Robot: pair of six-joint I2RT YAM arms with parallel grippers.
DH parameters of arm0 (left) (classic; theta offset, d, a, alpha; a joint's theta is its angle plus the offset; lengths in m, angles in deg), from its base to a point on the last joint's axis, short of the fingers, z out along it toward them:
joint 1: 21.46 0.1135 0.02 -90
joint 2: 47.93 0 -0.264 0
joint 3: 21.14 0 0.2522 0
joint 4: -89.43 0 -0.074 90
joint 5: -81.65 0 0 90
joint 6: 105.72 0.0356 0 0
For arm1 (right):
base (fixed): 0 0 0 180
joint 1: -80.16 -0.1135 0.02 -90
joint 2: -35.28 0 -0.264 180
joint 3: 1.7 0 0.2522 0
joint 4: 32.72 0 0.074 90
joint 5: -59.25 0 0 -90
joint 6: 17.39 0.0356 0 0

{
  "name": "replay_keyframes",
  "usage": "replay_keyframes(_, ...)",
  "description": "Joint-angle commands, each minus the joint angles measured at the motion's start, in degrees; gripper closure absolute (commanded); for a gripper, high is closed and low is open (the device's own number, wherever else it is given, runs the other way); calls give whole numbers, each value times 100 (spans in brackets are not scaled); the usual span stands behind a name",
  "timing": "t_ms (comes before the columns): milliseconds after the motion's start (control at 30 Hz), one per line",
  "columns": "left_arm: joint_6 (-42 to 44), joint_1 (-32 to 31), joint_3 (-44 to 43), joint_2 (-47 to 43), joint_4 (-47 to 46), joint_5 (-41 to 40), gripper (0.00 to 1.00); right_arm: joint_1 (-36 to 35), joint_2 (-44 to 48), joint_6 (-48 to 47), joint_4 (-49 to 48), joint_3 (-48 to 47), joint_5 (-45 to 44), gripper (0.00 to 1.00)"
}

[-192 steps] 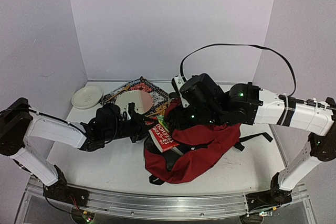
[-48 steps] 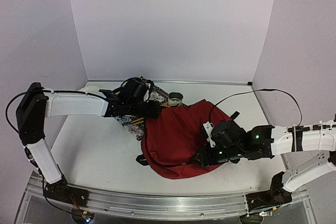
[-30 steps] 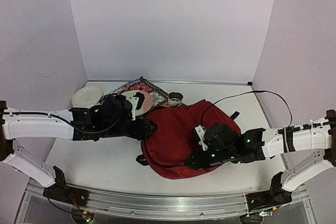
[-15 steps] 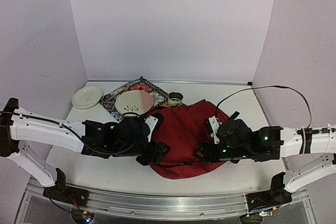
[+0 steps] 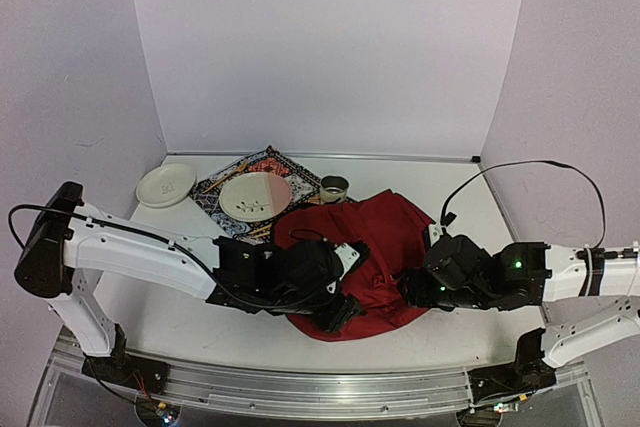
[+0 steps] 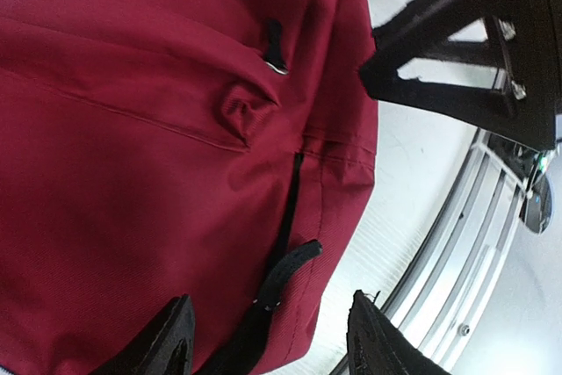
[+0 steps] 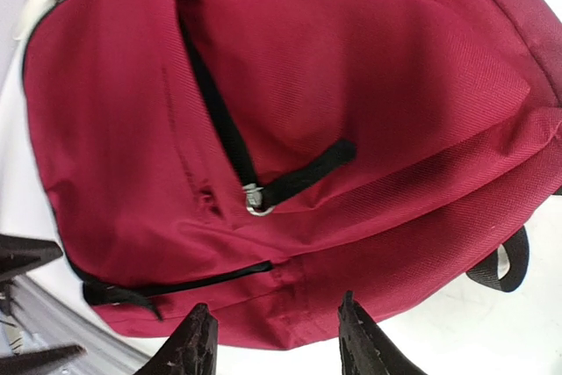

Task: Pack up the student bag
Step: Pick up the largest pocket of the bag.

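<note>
The student bag (image 5: 380, 237), a dark-red backpack with black trim, lies flat and zipped in the middle of the table. My left gripper (image 5: 338, 309) hovers open at the bag's near edge. In the left wrist view the gripper (image 6: 272, 347) straddles a black zipper pull (image 6: 287, 280) without pinching it. My right gripper (image 5: 405, 289) stands open at the bag's near right side. In the right wrist view the gripper (image 7: 277, 344) spans the bag's bottom seam (image 7: 325, 300), below a second zipper pull (image 7: 303, 175) with a metal ring.
Behind the bag, a patterned cloth (image 5: 270, 162) carries a plate (image 5: 255, 195). A second white plate (image 5: 165, 185) sits at the far left, and a small cup (image 5: 334, 188) stands by the bag's back edge. A metal rail (image 5: 300, 389) runs along the near edge.
My left gripper has swept from the bag's back-left corner round to its near edge. The right gripper has drawn back to the right. The book that stuck out of the bag is gone from sight.
</note>
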State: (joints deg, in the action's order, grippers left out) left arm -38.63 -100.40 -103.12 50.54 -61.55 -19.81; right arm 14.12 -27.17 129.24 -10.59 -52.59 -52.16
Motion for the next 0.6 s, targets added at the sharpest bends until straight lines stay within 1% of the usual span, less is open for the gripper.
replay_keyframes(0, 514, 10, -494, 293, 558, 480, 43, -23, -216, 20, 313, -209, -267, 53)
replay_keyframes(233, 752, 23, -908, 724, 750, 540, 49, -23, -289, -21, 314, -286, -264, 53)
replay_keyframes(333, 828, 46, -1088, 896, 838, 555, 53, -24, -276, -16, 314, -278, -259, 52)
replay_keyframes(467, 900, 105, -1276, 1072, 880, 687, 64, -23, -268, -3, 306, -269, -254, 52)
replay_keyframes(567, 928, 126, -1391, 1163, 933, 723, 78, -23, -268, -10, 307, -269, -244, 52)
